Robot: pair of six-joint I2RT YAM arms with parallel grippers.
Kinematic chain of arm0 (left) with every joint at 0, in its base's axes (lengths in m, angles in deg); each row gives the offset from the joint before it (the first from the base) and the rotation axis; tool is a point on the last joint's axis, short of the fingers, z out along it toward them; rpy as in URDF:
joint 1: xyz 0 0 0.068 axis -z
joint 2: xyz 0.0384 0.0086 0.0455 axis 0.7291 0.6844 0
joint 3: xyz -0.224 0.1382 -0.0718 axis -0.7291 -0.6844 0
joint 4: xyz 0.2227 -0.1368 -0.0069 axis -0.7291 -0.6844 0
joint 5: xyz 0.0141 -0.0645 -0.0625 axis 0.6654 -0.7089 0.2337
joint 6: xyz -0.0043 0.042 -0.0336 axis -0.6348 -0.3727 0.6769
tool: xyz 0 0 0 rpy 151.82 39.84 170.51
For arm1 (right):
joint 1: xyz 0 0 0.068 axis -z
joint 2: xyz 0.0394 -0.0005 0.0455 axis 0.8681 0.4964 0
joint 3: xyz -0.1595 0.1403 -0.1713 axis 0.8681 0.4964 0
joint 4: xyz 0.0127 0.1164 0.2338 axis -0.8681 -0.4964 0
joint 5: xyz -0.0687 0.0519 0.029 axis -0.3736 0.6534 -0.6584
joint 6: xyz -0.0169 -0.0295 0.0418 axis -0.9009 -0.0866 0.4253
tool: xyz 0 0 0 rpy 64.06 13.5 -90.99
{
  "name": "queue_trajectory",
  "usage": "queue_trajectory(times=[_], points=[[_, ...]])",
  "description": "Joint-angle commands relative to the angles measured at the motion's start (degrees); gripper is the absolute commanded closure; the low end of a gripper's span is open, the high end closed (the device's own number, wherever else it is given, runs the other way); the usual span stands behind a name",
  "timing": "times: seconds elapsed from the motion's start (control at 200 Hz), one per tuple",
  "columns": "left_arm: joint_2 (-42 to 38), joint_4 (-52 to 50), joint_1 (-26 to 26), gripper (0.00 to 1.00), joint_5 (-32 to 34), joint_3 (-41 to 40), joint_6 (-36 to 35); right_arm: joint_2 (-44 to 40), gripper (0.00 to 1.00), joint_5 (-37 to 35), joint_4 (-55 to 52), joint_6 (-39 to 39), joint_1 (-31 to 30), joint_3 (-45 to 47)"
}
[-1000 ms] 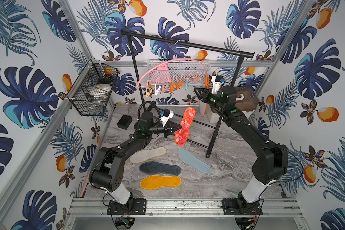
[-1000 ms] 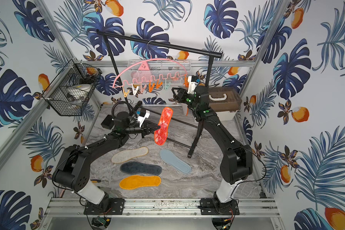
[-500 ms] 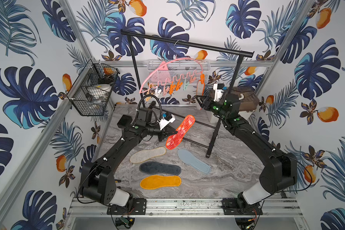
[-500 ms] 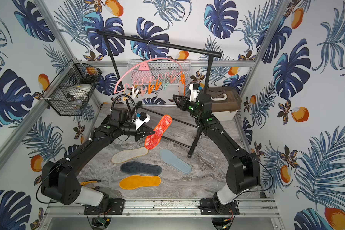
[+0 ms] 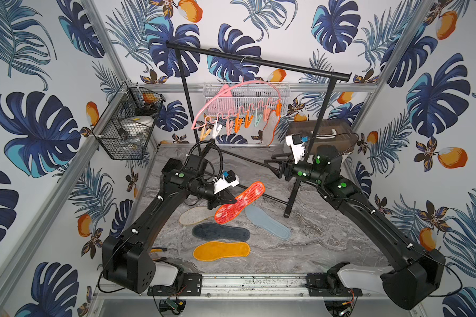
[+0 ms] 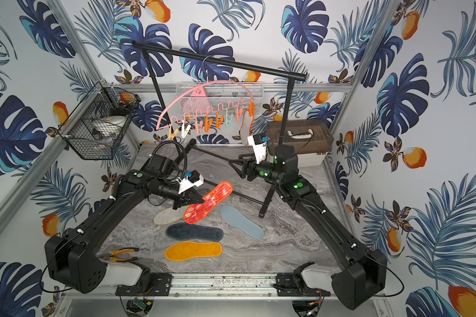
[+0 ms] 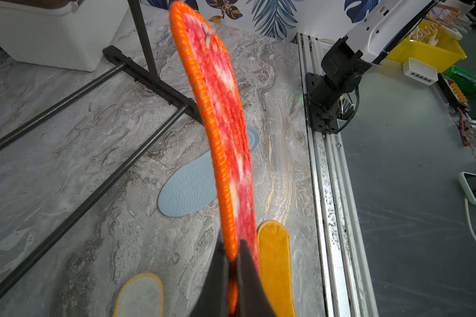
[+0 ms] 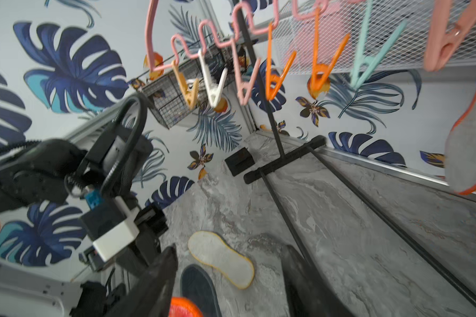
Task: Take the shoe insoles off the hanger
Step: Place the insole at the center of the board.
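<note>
**Operator:** Room to move?

**Spotter:** Grey veined marble table [image 5: 327, 238], open on its near right. Four insoles lie flat at centre: the cream insole [image 5: 194, 216] with its yellow edge, the fuzzy navy insole [image 5: 220, 233], the plush orange insole [image 5: 220, 250] nearest you, and the pebbled blue-grey insole [image 5: 267, 222] to their right. The black garment rail [image 5: 259, 63] crosses the far half. Its thin floor bars run diagonally just behind your left gripper [image 5: 232, 201], and its right foot stands just beyond the blue-grey insole.

**Operator:** Grippers?

**Spotter:** Your left is clamped tight on the long side edge, near the middle, of one red-orange mesh insole [image 5: 241, 201], which has a woven face and a stitched orange rim. It is tilted, with its toe up and to the right, over the cream insole's toe. Whether they touch, I cannot tell. Your right gripper [image 8: 228, 280] is parted wide with nothing between the jaws.

**Operator:** The hanger?

**Spotter:** The thin pink hanger [image 5: 243, 81] is hooked on the rail, its wavy bar strung with small clips [image 8: 215, 85]. The second mesh insole [image 5: 270, 126] hangs at its right end, grey back showing.

**Operator:** Changes?

**Spotter:** A second ago your left held its insole higher and nearly upright. It is lower and flatter now. Your right was up at the hanger's right end. It has dropped clear, with its jaws wider.
</note>
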Motion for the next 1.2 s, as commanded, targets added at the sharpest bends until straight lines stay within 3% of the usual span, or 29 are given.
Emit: queue_trajectory(times=[0.0, 0.18, 0.315, 0.45, 0.67, 0.761, 0.826, 0.911, 0.961, 1.011, 1.196], points=[[-1.0, -8.8, -0.1, 1.0, 0.6, 0.3, -9.4, -2.6, 0.28, 4.2, -13.0, -10.3, -0.2, 1.5], [-1.7, -18.3, 0.3, 1.0, -1.5, 0.1, -20.3, -6.0, 0.17, 13.2, -20.4, -13.9, -3.0, 5.6], [-2.5, -19.0, 1.1, 1.0, -2.2, -0.6, -20.8, -6.4, 0.15, 13.3, -21.4, -15.4, -8.6, 7.1], [-3.8, -18.1, 2.1, 1.0, -2.0, -1.4, -19.2, -4.6, 0.15, 11.4, -20.9, -14.6, -10.5, 7.8], [-5.3, -15.9, 4.6, 1.0, 0.3, -3.5, -16.1, -2.2, 0.19, 11.5, -18.9, -13.1, -15.6, 7.5], [-5.5, -14.7, 5.6, 1.0, 1.0, -4.1, -14.6, -1.3, 0.34, 12.4, -18.2, -11.9, -16.8, 7.2], [-5.6, -14.0, 5.9, 1.0, 1.2, -4.1, -13.7, -0.8, 0.52, 13.6, -18.1, -11.2, -17.3, 7.1], [-5.5, -13.3, 6.0, 1.0, 1.0, -4.1, -13.0, -0.4, 0.83, 13.2, -19.5, -10.8, -17.8, 6.8], [-5.4, -12.8, 6.0, 1.0, 0.8, -3.9, -12.4, -0.3, 0.94, 12.6, -20.7, -10.7, -17.7, 6.9], [-4.9, -12.4, 6.0, 1.0, 0.5, -3.6, -11.8, -0.4, 1.0, 12.4, -20.9, -10.5, -17.7, 7.7], [-3.2, -12.0, 6.0, 0.96, 0.8, -1.8, -9.4, -3.0, 1.0, 11.7, -16.6, -6.5, -17.6, 11.3]])
